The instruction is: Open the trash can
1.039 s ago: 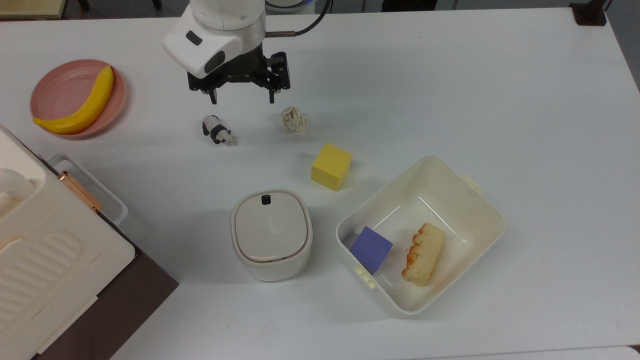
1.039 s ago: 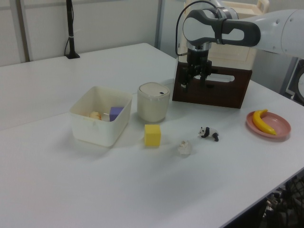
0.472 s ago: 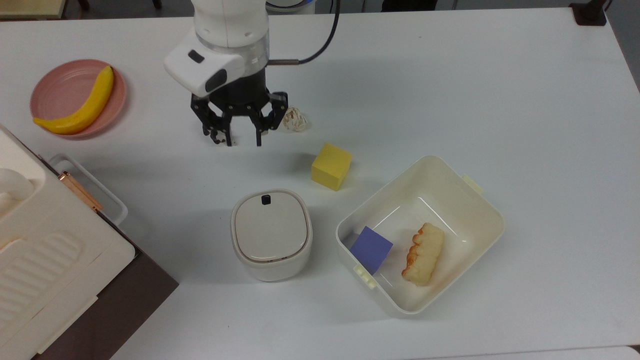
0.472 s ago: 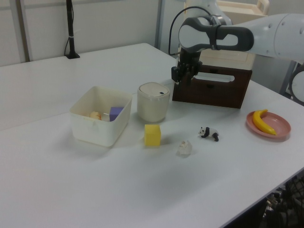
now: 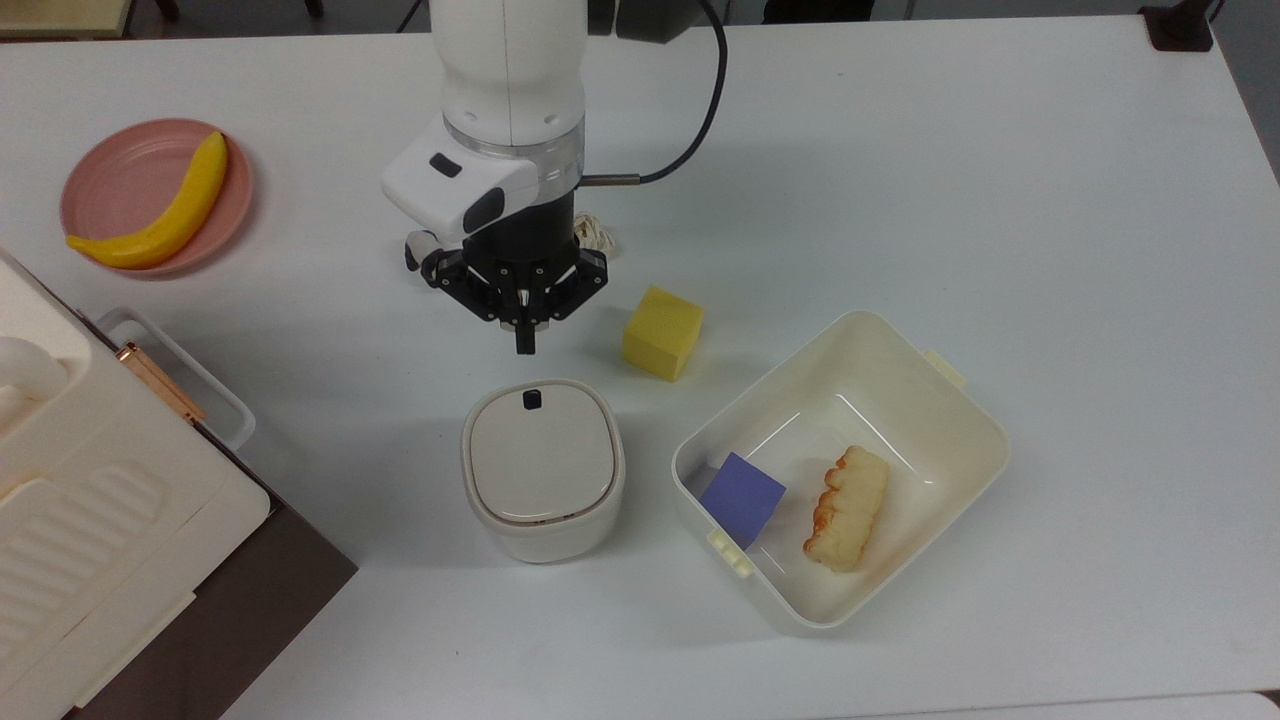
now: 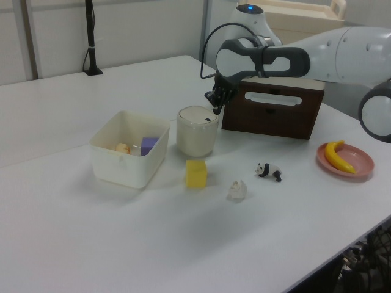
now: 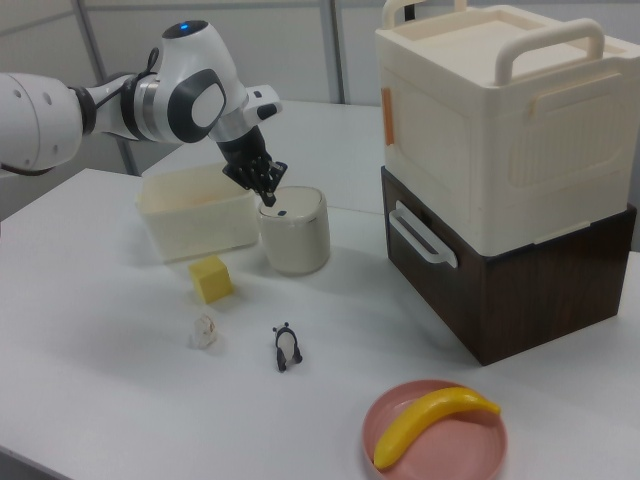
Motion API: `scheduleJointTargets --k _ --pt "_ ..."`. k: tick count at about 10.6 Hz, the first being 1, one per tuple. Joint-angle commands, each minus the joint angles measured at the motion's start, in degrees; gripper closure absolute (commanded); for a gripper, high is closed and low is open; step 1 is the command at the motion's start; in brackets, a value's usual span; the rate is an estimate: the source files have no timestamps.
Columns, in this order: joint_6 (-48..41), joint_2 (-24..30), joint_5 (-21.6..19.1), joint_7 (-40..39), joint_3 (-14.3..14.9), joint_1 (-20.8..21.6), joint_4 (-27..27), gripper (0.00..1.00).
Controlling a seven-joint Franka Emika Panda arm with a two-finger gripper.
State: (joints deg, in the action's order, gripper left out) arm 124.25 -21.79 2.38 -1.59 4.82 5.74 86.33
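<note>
The trash can (image 5: 543, 470) is a small cream bin with a flat beige lid, closed, standing mid-table. A small black button (image 5: 532, 399) sits on the lid's edge toward the arm. My gripper (image 5: 524, 343) points down with its fingers shut together and nothing between them. In the top view its tip is a short way above the button. The left view puts the gripper (image 6: 216, 112) just over the right rim of the trash can (image 6: 197, 131). In the right view the gripper (image 7: 270, 201) hangs close above the lid of the trash can (image 7: 294, 230), apart from it.
A yellow cube (image 5: 663, 333) lies left of the gripper. The cream tub (image 5: 900, 370) holds a purple cube (image 5: 742, 498) and a bread piece (image 5: 848, 507). A toy panda (image 6: 269, 171), a paper ball (image 6: 237, 190), a pink plate (image 5: 120, 175) with a banana (image 5: 160, 220), and a big white box (image 5: 90, 520) stand around.
The arm has come down the top view from beside the panda and paper ball to the trash can's button edge. Its fingers went from wide open to shut.
</note>
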Motion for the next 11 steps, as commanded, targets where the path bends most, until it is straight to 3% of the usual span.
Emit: scheduleJointTargets --k 1,7,11 --pt "3.18 -1.58 -0.53 1.33 0.28 0.94 -0.29 1.00" --pt "8.55 -5.98 3.33 3.35 0.37 1.73 -0.82 1.00" --pt "7.68 -4.68 3.61 3.44 0.28 1.73 -0.64 1.00"
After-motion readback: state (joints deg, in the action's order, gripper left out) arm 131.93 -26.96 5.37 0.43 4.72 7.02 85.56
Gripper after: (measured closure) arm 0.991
